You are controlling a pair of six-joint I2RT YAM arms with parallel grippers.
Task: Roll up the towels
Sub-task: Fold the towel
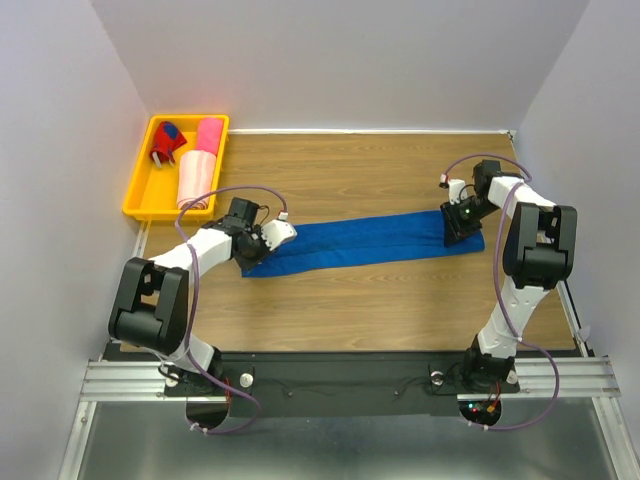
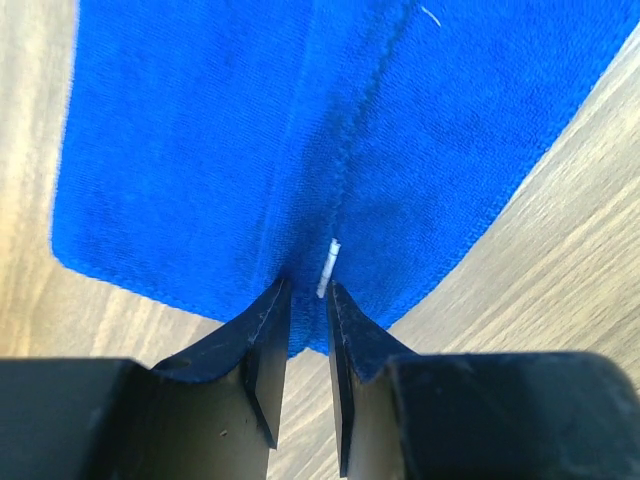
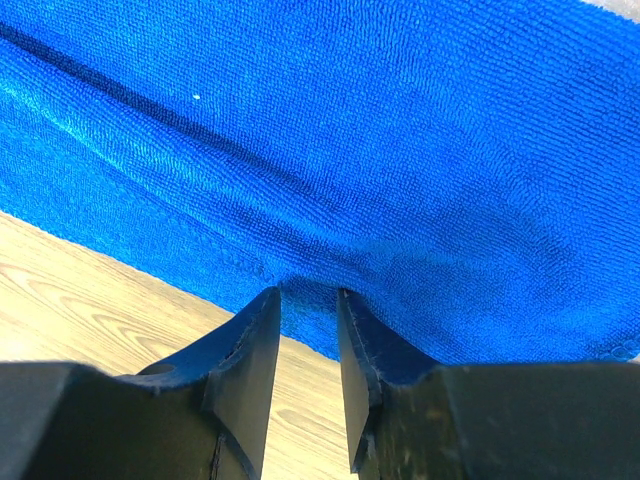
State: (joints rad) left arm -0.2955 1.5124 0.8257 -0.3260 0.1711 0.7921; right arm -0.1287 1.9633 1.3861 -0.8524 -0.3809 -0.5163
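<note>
the royal blue towel (image 1: 365,240) lies stretched flat across the wooden table (image 1: 350,170), the left gripper (image 2: 308,292) still part open over one end and the right gripper (image 3: 310,296) clamped on the other end's hem (a shallow bite), so an uneven pull could slip an end free and skew the roll.

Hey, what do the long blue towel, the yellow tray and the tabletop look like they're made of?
The blue towel looks like matte microfibre or terry: fuzzy, ribbed pile. The yellow tray is probably moulded plastic: smooth, uniform colour. The tabletop shows wood grain, perhaps laminate.
</note>
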